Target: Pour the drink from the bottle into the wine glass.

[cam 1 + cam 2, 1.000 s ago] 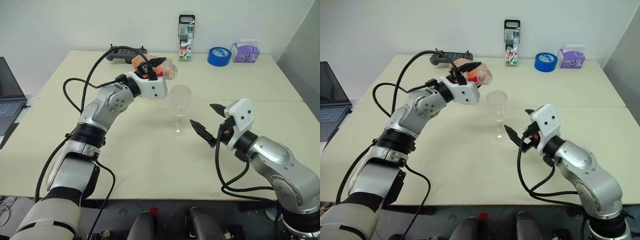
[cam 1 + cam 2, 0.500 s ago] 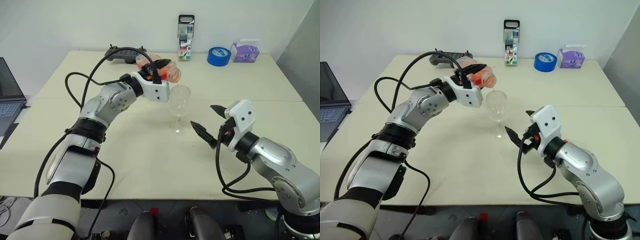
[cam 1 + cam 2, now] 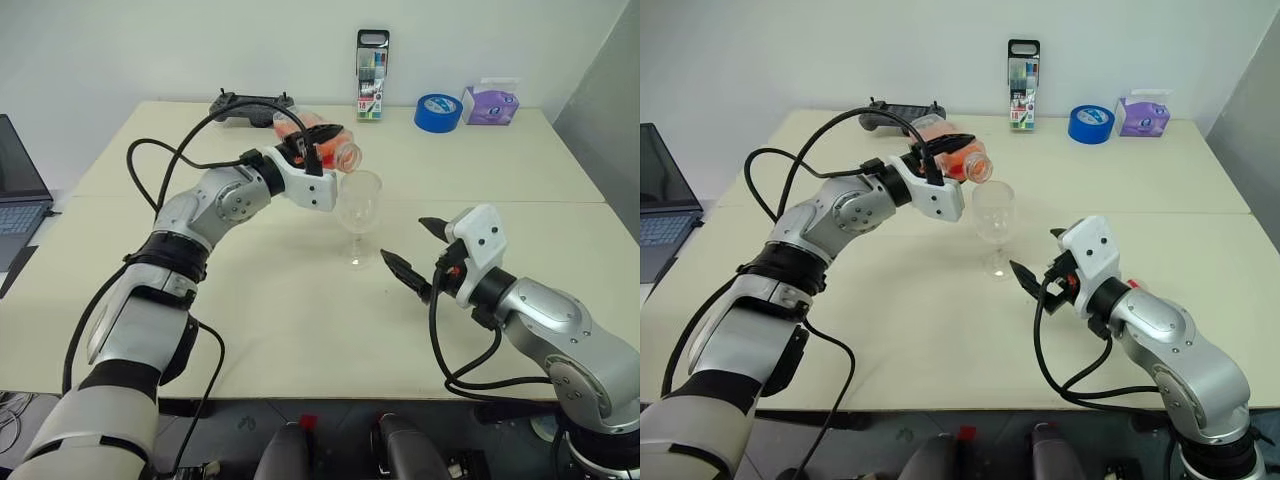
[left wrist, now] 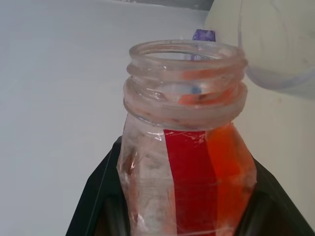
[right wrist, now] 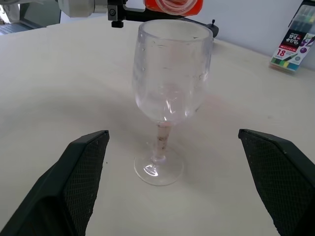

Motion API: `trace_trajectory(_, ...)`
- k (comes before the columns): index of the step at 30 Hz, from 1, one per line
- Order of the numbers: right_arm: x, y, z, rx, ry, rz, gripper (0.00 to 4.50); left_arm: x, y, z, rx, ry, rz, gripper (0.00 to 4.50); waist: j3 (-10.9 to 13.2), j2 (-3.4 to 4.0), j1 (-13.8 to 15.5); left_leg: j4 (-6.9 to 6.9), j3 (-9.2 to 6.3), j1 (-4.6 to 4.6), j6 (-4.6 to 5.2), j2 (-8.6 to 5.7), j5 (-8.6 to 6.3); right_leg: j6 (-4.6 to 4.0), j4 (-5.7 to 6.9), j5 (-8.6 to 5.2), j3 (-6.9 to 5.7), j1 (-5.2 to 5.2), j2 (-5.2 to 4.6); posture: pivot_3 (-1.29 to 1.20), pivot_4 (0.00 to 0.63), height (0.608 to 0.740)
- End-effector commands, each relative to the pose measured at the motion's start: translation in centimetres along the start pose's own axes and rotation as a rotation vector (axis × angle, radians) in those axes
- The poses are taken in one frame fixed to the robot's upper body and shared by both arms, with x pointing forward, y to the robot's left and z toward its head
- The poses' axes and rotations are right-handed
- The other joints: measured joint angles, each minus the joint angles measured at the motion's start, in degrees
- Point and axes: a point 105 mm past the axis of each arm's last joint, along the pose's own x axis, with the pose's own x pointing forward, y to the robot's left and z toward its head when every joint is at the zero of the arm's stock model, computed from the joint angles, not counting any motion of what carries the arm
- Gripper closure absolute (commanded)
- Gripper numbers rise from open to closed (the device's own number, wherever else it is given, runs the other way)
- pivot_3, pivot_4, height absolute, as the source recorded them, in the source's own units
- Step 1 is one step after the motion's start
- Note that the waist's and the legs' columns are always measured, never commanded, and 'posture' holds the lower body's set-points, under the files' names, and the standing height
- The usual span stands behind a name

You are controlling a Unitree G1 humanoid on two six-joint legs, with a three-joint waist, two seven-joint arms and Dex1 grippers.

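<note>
My left gripper is shut on the bottle, which lies tipped almost level, uncapped, with its mouth beside and just above the rim of the wine glass. The orange drink sits low along the bottle's side beside the red label strip. The glass stands upright mid-table and its bowl looks empty. My right gripper stands open a little to the right of the glass, pointing at the stem, its fingers wide on either side and clear of it.
Along the table's far edge are a game controller, a tall marker pack, a blue tape roll and a purple tissue pack. A laptop sits off the left side.
The left gripper has rolled and tipped the bottle further, bringing its mouth down to the glass rim. The right gripper and the glass have stayed put.
</note>
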Motion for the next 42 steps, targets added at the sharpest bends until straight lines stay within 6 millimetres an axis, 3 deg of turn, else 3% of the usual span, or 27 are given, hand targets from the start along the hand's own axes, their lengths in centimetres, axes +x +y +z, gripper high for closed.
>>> trace_trajectory(1,-0.3,0.3,1.2,-0.032,-0.045,0.010,0.00,0.1,2.5,0.5,0.057,-0.034,0.060,2.68,0.00,0.00,0.01,0.00,-0.01,0.00,0.00,0.00,0.00,0.00,0.00,0.00,-0.01,0.00,0.00,0.00,0.150,0.740)
trace_trajectory(42,0.1,0.3,0.9,-0.080,-0.016,0.036,0.00,0.0,4.2,0.1,0.151,-0.052,0.061,2.68,0.00,0.00,0.01,0.02,0.01,0.00,0.00,-0.01,0.00,0.00,0.03,0.00,-0.01,0.00,0.00,0.00,0.150,0.740)
